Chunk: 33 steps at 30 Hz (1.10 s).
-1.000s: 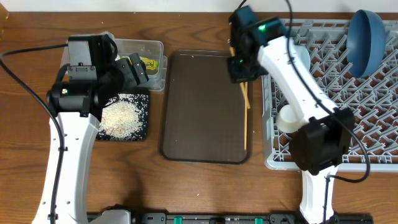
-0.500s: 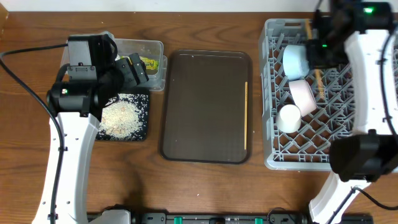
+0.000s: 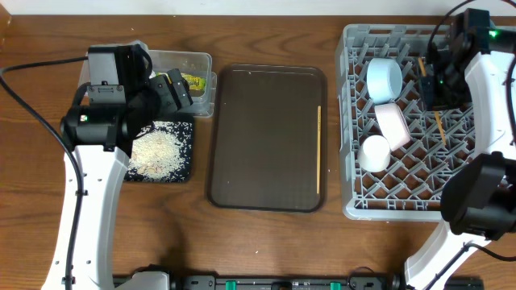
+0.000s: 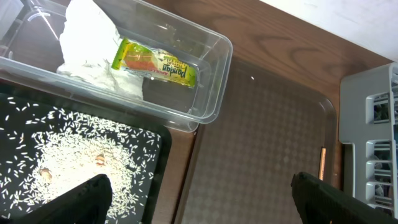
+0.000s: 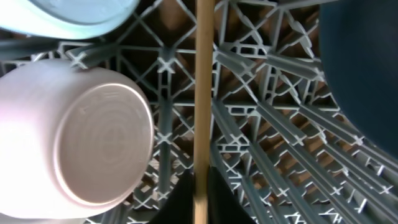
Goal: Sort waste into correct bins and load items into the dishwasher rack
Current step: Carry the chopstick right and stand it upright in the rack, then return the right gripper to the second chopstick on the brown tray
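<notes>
My right gripper [image 3: 436, 90] is shut on a wooden chopstick [image 3: 440, 130] and holds it low over the grey dishwasher rack [image 3: 351, 121]; the wrist view shows the chopstick [image 5: 203, 74] pinched between the fingers [image 5: 200, 193]. The rack holds a light blue bowl [image 3: 384, 78], a pink bowl [image 3: 393, 125], a small white cup [image 3: 373, 153] and a dark blue dish [image 5: 364, 62]. The second chopstick [image 3: 319, 149] lies on the brown tray. My left gripper [image 4: 202, 205] is open and empty above the clear tub [image 4: 214, 81], which holds the napkin [image 4: 93, 43] and wrapper [image 4: 158, 62]. Rice [image 3: 155, 149] lies in the black tray [image 3: 184, 153].
The large dark brown serving tray [image 3: 266, 137] lies between the bins and the rack. The left arm's body overhangs the tub and black tray. The right arm's base stands in front of the rack.
My right gripper has carried one chopstick from the brown tray across to the rack, then further right and lower among the pegs. The left arm has not moved.
</notes>
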{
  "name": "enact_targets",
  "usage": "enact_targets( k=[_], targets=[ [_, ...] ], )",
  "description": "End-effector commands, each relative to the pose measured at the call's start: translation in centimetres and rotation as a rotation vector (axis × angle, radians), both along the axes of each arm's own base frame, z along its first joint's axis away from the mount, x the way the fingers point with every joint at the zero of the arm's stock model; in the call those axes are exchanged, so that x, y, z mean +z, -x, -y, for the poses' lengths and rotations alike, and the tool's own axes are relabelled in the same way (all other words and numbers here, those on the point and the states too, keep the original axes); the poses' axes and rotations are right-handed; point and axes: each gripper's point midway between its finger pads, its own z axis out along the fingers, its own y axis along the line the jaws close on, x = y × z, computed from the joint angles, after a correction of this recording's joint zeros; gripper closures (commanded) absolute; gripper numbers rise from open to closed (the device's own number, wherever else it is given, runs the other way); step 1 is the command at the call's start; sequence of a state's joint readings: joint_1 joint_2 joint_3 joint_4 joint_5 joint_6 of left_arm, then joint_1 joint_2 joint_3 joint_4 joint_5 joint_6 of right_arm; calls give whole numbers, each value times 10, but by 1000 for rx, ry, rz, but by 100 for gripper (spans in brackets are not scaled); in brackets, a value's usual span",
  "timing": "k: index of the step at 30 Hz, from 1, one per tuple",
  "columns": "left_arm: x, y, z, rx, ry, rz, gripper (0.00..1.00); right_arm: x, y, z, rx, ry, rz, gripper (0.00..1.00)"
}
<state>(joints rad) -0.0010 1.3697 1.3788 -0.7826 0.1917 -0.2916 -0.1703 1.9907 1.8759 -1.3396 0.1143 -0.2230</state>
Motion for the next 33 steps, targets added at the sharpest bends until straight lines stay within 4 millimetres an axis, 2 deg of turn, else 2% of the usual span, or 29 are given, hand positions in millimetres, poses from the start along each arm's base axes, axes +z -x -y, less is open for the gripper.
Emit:
enact_targets(
  k=[1,2,3,7,11,13,14,16,17,21,24,26,33],
  targets=[
    [-1,-1,-2,6,-5,-4,5,1,0,6,5,13,2,67],
    [-1,-1,-2,6,-5,-4,6,1,0,5,6,7,3,60],
    [-1,-1,-2,6,-5,-4,5,1,-1,2,10,-4,6,58],
    [-1,-1,-2,6,-5,-4,5,4,-8,-18,33,-87,35,57],
    [-1,-1,-2,6,-5,-4,5,23,-19,-72,105,-298,97,62],
    [-1,-1,-2,6,-5,-4,5,34,-23,-93,126,-346,117,63],
    [-1,-1,-2,6,-5,-4,5,40,-25,-105,125,-357,128,62],
    [-1,-1,-2,6,-5,-4,5,48,-28,-128,136,-364,139,51],
    [-1,-1,-2,6,-5,-4,5,51,-29,-139,128,-372,145,50],
    [-1,-1,-2,6,-5,-4,5,55,-28,-198,138,-403,155,52],
    [-1,-1,-2,6,-5,-4,5,46,-24,-226,120,-351,150,54],
    [-1,-1,-2,6,-5,-4,5,36,-21,-237,85,-286,152,56],
    [-1,-1,-2,6,-5,-4,5,-20,3,-268,24,-125,107,61]
  ],
)
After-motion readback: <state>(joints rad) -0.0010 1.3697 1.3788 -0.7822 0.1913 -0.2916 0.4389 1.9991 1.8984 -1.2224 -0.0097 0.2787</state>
